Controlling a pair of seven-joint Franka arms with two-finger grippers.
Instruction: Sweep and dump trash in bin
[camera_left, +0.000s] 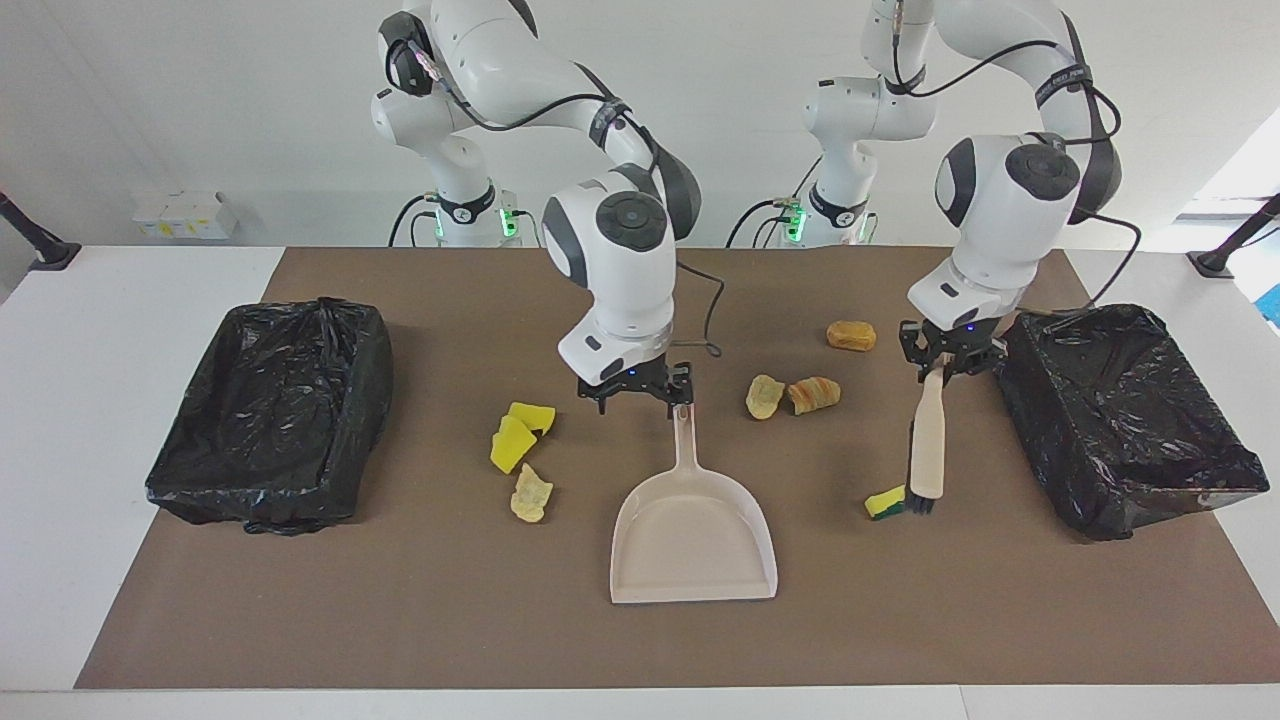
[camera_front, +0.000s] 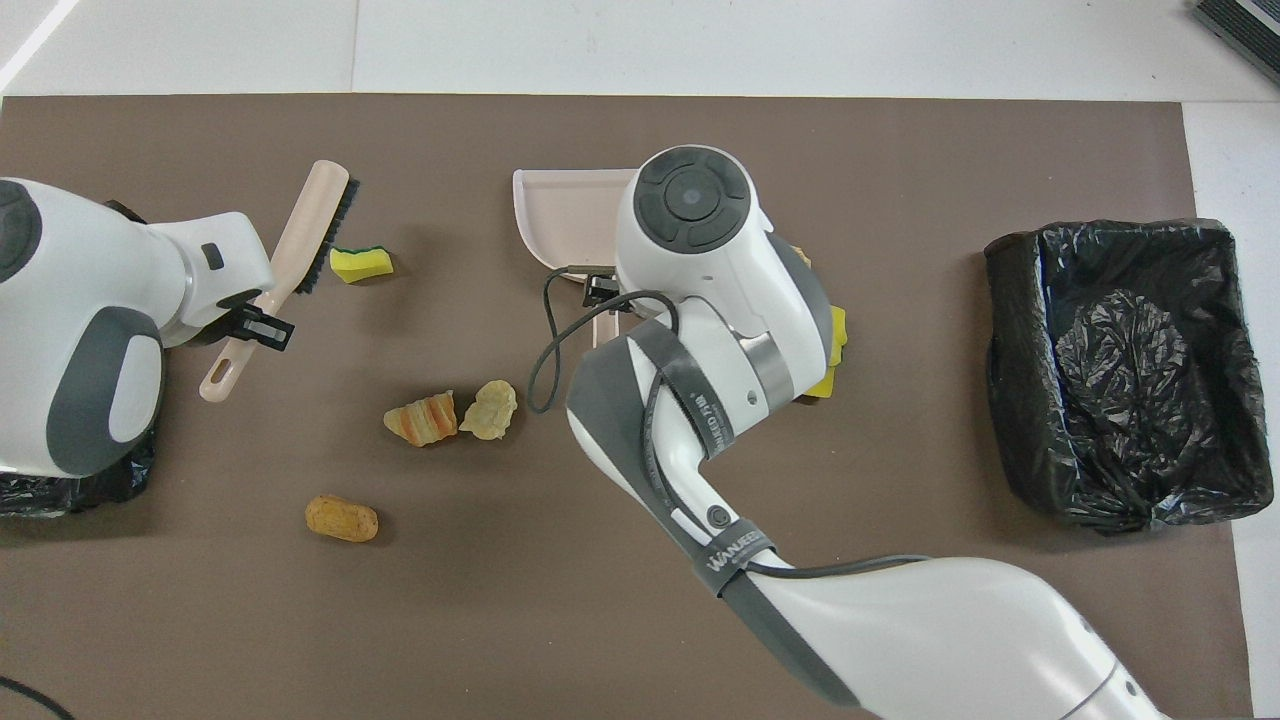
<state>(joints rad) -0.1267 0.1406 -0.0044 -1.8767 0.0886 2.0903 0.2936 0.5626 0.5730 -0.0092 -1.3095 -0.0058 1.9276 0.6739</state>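
Left gripper (camera_left: 950, 352) clamped shut on the handle end of the beige brush (camera_left: 928, 440), which is held up in the air with black bristles clear of the mat, right beside the green-backed sponge (camera_left: 889, 501), at the sponge's 3 o'clock in the facing view. Right gripper (camera_left: 636, 390) hovers over the top of the dustpan (camera_left: 694, 535) handle, jaws spread wide, nothing held; cannot tell if a fingertip touches the handle. Dustpan lies flat mid-mat, handle pointing toward the robots. Trash all still on the brown mat (camera_left: 450, 620): two yellow sponge blocks (camera_left: 520, 436) touching each other at the dustpan's 10 o'clock, pale chip (camera_left: 530, 494) just below them at 6 o'clock; second chip (camera_left: 764, 396) and striped bread roll (camera_left: 814, 393) side by side at the dustpan's 1 o'clock; another roll (camera_left: 851, 335) nearer the robots, at 1 o'clock from that pair. Black-bagged bin (camera_left: 1120, 415) at the left arm's end of the table, close to the left gripper; a second bagged bin (camera_left: 275, 410) at the right arm's end. No trash visible in either bin.
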